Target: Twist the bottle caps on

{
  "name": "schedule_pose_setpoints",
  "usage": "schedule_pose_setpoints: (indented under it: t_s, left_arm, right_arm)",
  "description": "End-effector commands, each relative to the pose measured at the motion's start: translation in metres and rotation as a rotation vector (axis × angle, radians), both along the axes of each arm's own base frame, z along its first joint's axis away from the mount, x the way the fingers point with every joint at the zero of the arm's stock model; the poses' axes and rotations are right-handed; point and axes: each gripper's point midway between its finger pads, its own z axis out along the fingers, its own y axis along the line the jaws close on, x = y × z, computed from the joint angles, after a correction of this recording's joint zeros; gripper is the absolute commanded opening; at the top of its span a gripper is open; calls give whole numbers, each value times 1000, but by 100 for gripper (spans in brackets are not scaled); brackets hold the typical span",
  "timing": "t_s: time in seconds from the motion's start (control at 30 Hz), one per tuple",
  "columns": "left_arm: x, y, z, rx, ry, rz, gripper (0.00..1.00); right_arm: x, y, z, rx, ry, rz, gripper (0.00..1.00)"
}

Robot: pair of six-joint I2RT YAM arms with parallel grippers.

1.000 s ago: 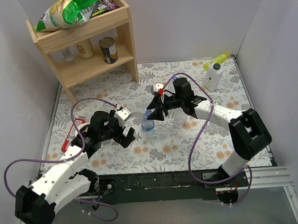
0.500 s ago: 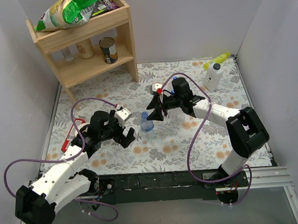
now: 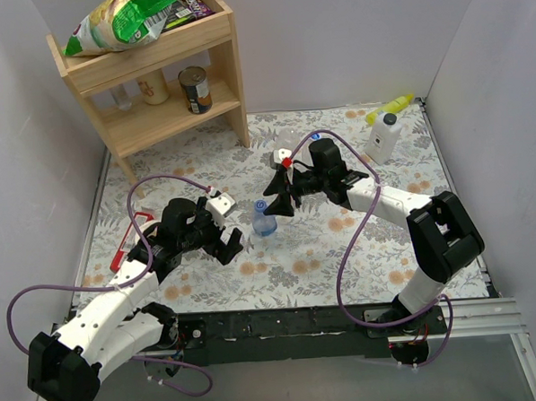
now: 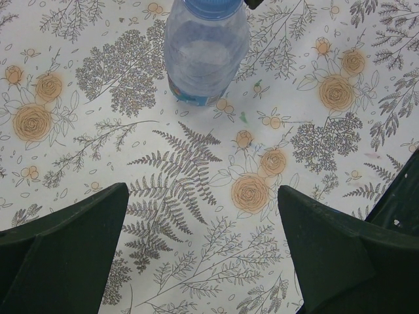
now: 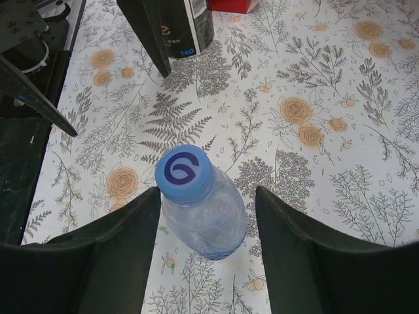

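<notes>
A clear bottle (image 3: 265, 220) stands upright near the middle of the floral mat (image 3: 387, 248), its blue cap (image 5: 184, 171) already seated on the neck. How tightly it is screwed on cannot be told.

The right gripper (image 5: 208, 193) straddles the bottle just below the cap. Its jaws are released: mat shows between the bottle and one finger, so nothing is being squeezed. Probably it has let go of the cap, or is placed to take a fresh hold for another twist.

The left gripper (image 4: 201, 191) hovers low, near and to the left of the bottle. Its jaws are spread wide and hold nothing. From there it could reach in and steady the body.

Bare mat lies between the left gripper and the bottle. The wooden shelf (image 3: 154, 81) at far left and the white bottle with the dark cap (image 3: 386, 133) at far right stand well apart.
</notes>
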Motion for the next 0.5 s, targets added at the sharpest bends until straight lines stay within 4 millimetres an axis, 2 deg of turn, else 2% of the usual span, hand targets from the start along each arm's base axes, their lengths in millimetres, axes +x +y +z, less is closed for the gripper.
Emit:
schedule_pose_setpoints:
  t_s: [0.0, 0.47]
  left_arm:
    - [4, -2, 14, -21, -38, -14, 98]
    - [3, -3, 14, -24, -36, -22, 98]
  right_arm:
    - [5, 3, 15, 25, -27, 3, 67]
    - [5, 2, 15, 23, -30, -5, 68]
